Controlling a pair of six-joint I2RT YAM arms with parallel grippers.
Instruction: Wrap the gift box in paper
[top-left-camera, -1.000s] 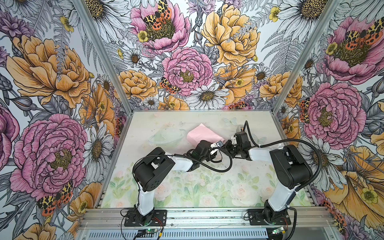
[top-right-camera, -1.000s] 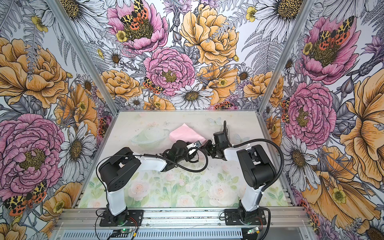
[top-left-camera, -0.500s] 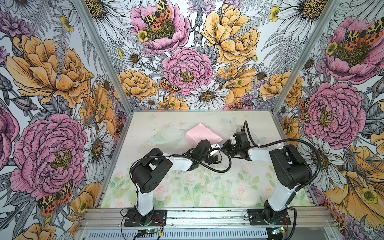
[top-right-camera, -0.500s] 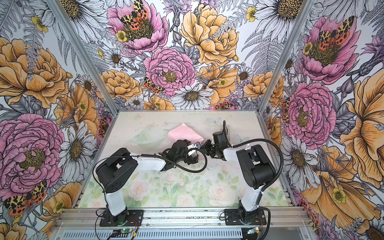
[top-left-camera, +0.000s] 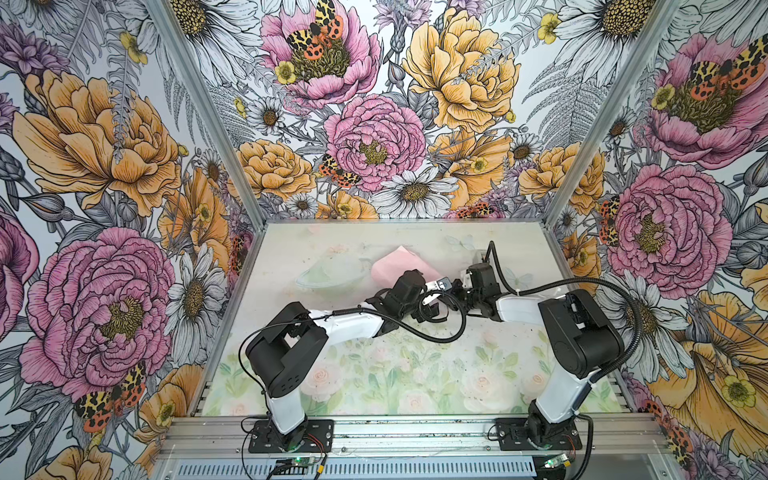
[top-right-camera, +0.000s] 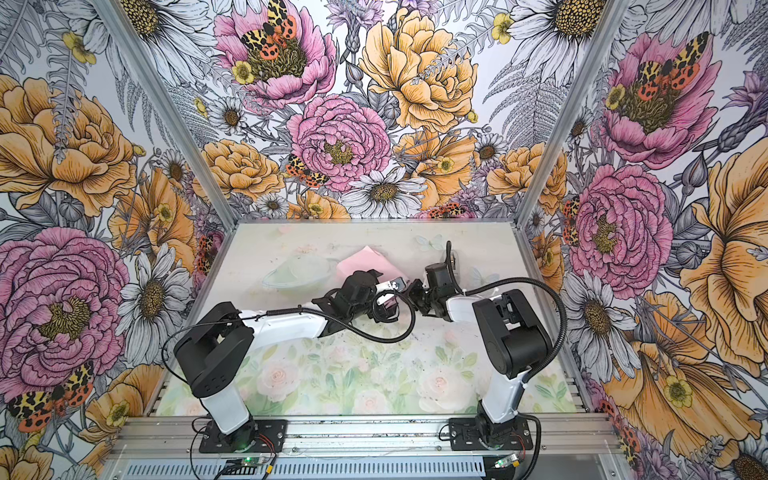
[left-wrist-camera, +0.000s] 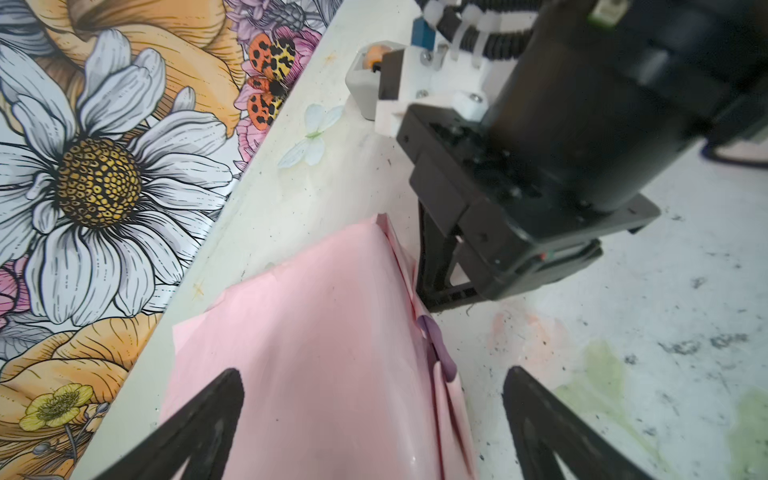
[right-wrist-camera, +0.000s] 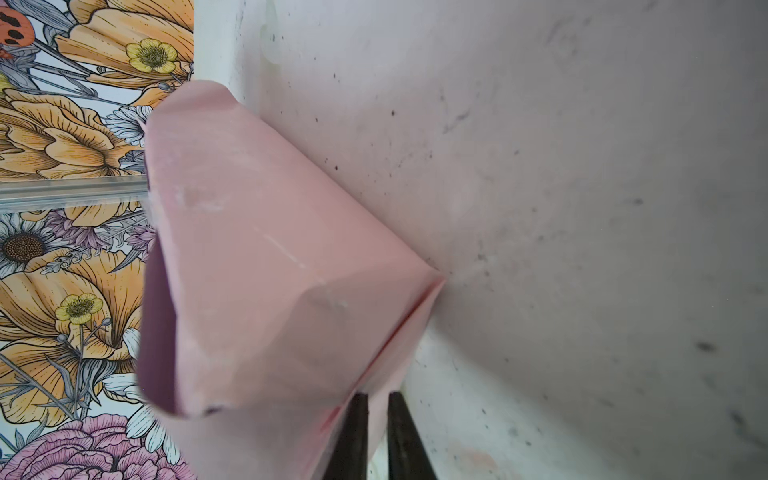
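grey tape dispenser: on table | floral walls | aluminium rail

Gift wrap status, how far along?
Done: the paper is folded pink-side-out into a bundle; the gift box is hidden, presumably inside. In hand: the right gripper pinches a side fold, the left gripper is open over the bundle. Left: one end gapes, lilac inside showing; needs closing.

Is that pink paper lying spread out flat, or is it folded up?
Folded. The paper forms a creased bundle, pink face outward, lilac inside showing at one open end.
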